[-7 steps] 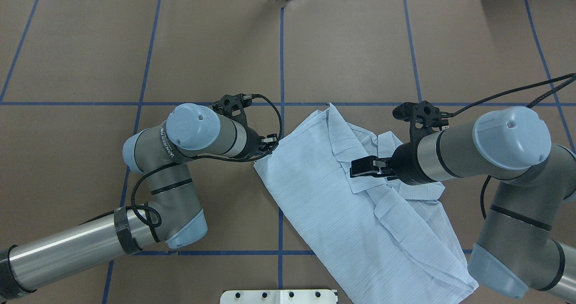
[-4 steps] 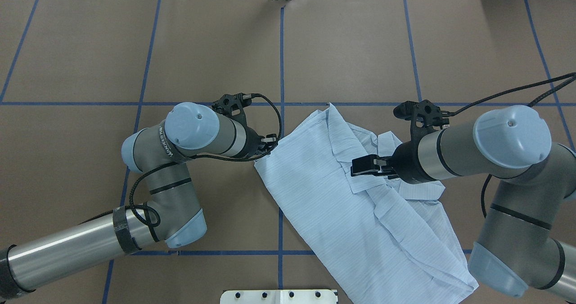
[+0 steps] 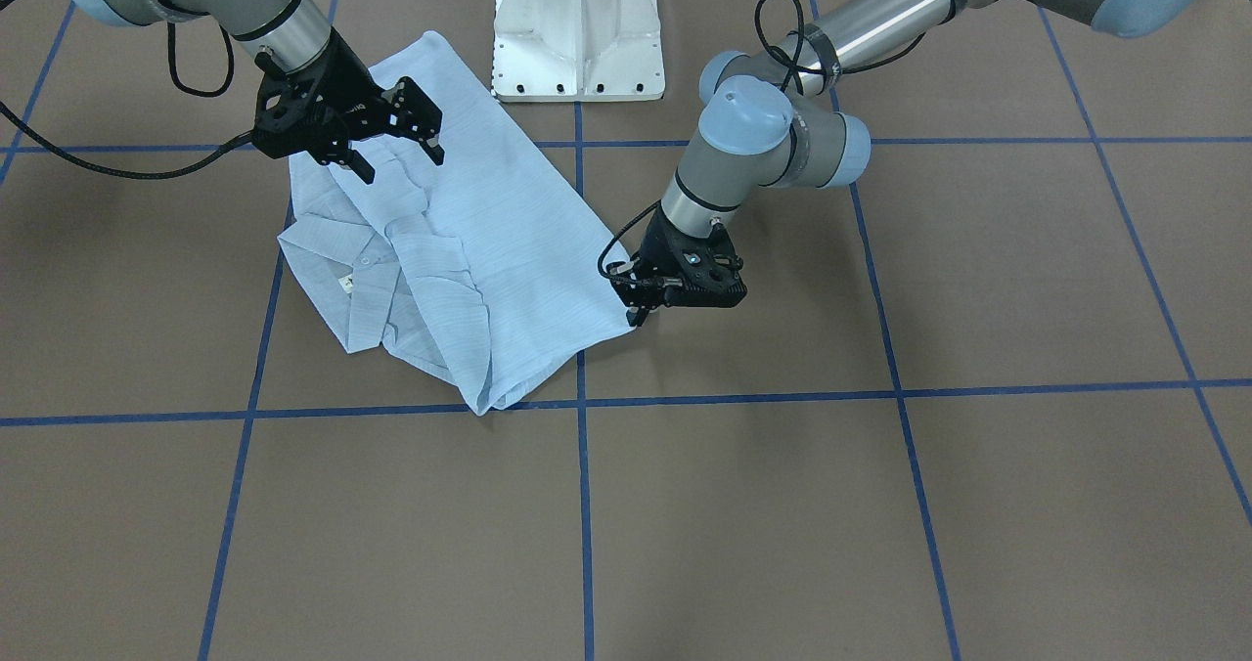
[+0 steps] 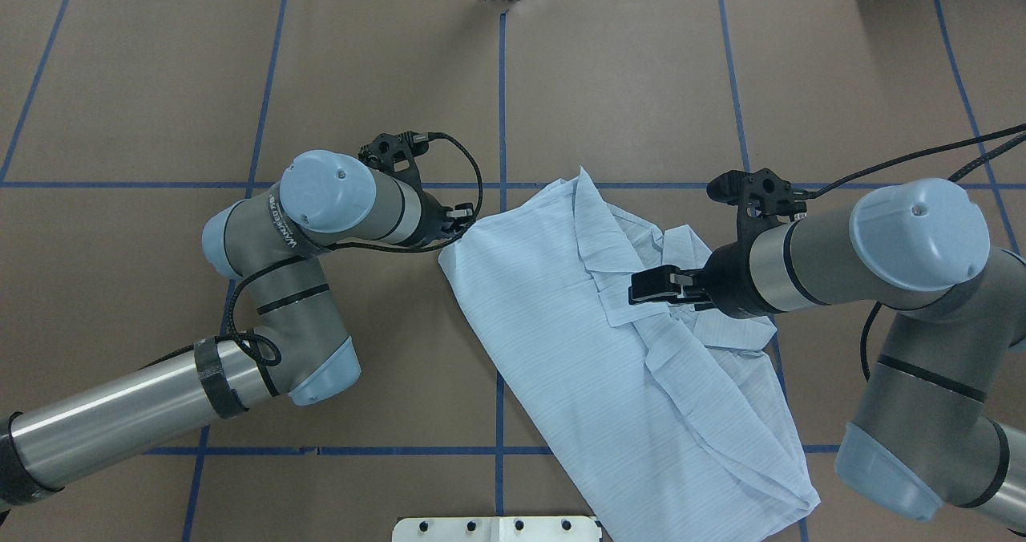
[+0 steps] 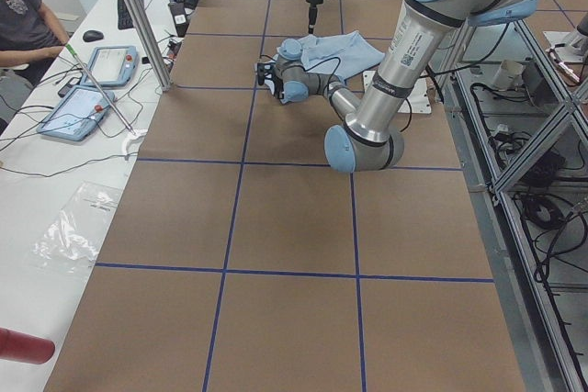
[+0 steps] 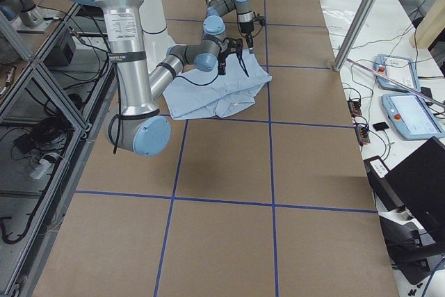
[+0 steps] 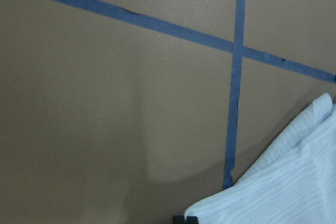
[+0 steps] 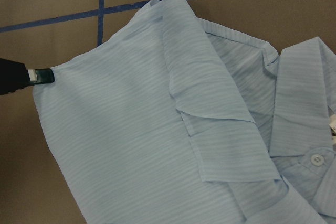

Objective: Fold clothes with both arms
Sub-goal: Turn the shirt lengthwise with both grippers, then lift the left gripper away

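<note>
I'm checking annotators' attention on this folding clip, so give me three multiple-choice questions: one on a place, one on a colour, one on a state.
1. Where on the shirt is the left claw?
A. its middle
B. one corner
C. nowhere near it

2. What colour are the tape lines on the table?
A. red
B. yellow
C. blue

3. How is the right claw?
A. open, above the shirt
B. shut on the shirt
C. out of every view

Answers:
1. B, since the front-facing view shows its tips pinching the corner that points away from the collar side.
2. C, since the grid reads blue in every view.
3. A, since its two fingers stand apart over the cloth and hold nothing.
</note>
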`<state>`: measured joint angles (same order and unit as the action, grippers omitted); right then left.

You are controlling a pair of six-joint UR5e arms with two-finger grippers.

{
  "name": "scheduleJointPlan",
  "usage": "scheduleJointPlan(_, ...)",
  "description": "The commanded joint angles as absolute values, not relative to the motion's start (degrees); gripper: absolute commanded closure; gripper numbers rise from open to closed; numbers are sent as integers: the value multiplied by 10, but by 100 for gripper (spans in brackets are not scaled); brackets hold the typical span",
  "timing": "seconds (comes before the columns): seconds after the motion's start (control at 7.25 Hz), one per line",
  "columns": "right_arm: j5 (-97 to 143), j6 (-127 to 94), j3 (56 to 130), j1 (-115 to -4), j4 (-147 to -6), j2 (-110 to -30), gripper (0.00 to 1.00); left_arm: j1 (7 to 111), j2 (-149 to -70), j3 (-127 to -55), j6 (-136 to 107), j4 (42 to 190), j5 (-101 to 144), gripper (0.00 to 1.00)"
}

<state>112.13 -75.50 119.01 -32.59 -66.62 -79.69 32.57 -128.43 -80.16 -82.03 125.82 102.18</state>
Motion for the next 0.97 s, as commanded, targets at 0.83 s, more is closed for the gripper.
scheduleJointPlan(0.83, 1115, -755, 1183, -352, -665, -795, 0, 427, -1475, -478, -685, 1438, 978, 100)
